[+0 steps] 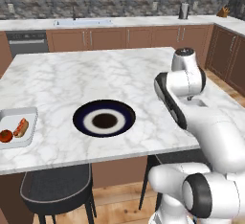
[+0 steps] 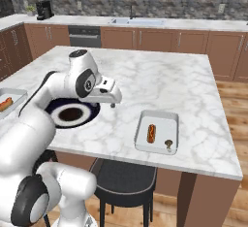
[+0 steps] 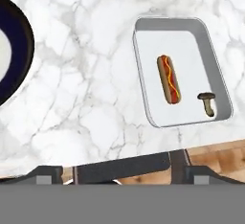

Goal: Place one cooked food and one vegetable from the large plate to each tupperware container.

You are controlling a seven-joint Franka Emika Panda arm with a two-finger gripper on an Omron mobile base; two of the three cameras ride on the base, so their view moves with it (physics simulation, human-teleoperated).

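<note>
Nearest the near edge of the marble counter point(image 2: 160, 80), on its right side, lies one tupperware container point(image 2: 157, 132), a shallow pale tray whose long axis runs from near to far. Inside it a hot dog point(image 2: 151, 133) lies lengthwise along that same axis, left of centre, with a wavy yellow line along its top in the hand view. A small brown mushroom point(image 2: 168, 144) sits in the tray's near right corner, apart from the hot dog; in the hand view its cap points toward the far side and its stem toward the near rim.

Left of this tray, well apart from it, rests the large plate point(image 1: 104, 117), round with a dark rim, a white ring and a dark brown centre, and nothing on it. It lies near the counter's near edge, roughly midway along it.

At the far left end of the counter sits the second tupperware container point(image 1: 17, 127), cut by the picture's edge. It holds another hot dog point(image 1: 21, 128), lying slantwise, and a round red vegetable point(image 1: 5, 136) touching or just beside it on the near left.

Above the counter, between the plate and the right-hand tray, hangs the gripper point(image 2: 114, 104), holding nothing; its fingers are spread wide. Dark stools point(image 2: 125, 176) stand under the near edge.
</note>
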